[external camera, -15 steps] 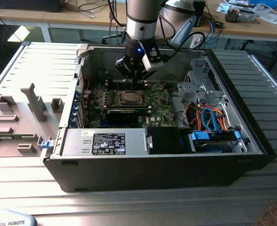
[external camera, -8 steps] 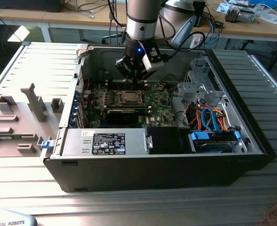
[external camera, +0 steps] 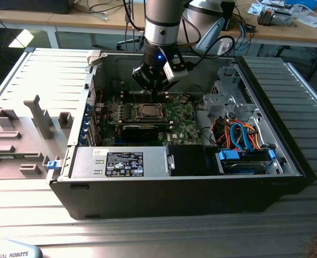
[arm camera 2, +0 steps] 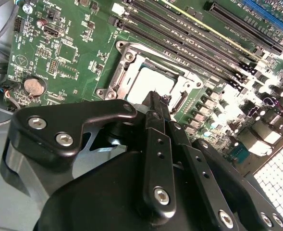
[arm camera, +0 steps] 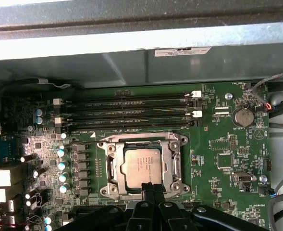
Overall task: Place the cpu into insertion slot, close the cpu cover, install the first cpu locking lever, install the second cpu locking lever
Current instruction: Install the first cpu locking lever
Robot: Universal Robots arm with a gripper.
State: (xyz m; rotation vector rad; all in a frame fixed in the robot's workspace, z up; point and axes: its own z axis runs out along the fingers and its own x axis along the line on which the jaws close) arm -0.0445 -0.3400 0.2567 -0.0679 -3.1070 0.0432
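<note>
The cpu [arm camera: 141, 166] lies flat in the insertion slot [arm camera: 105, 189] on the green motherboard, its silvery top showing in both wrist views [arm camera 2: 148, 84] and in the exterior view [external camera: 147, 112]. The cpu cover [arm camera: 113, 166] lies down over the socket as a metal frame, its window around the chip. My gripper [arm camera: 151, 188] hovers just above the socket edge nearest the long card slots, fingers [arm camera 2: 156, 108] pressed together and shut on nothing. In the exterior view the gripper [external camera: 153, 90] hangs inside the open case, just behind the socket. I cannot make out the locking levers' positions.
Long memory slots [arm camera: 131, 113] run beside the socket toward the case wall [arm camera: 131, 53]. A coin battery [arm camera: 243, 116] sits near one corner. A black card [external camera: 142, 130], the power supply [external camera: 120, 161] and a drive cage with cables [external camera: 239, 134] crowd the case. A grey fixture tray [external camera: 23, 134] lies outside.
</note>
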